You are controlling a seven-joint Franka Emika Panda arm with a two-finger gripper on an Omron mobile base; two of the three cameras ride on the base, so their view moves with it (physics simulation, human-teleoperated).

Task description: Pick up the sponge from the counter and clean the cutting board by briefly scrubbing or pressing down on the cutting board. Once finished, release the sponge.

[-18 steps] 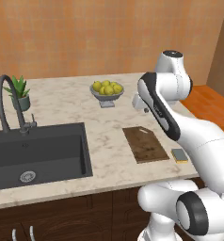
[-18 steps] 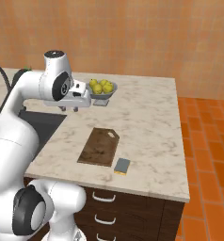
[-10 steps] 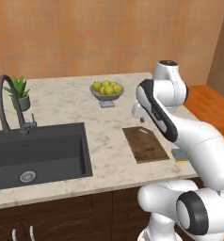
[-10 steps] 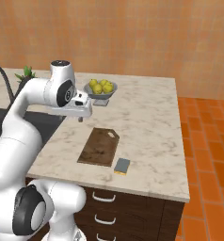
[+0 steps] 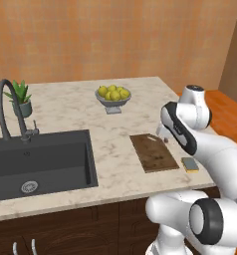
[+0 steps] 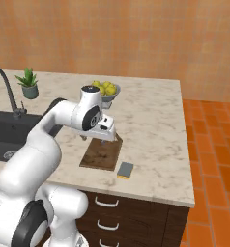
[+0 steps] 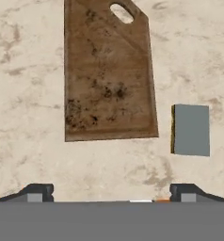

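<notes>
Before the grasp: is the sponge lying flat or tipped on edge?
Flat. The sponge rests on the counter grey-green face up, with a thin yellow edge showing, beside the cutting board and apart from it.

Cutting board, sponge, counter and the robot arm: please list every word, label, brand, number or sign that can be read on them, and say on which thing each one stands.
None: no readable text appears in any view.
The cutting board carries only dark stains and a handle hole, no lettering.
The sponge has a plain grey-green top.
The counter shows marbling only.
The robot arm is white with black bands, without any brand or number.
</notes>
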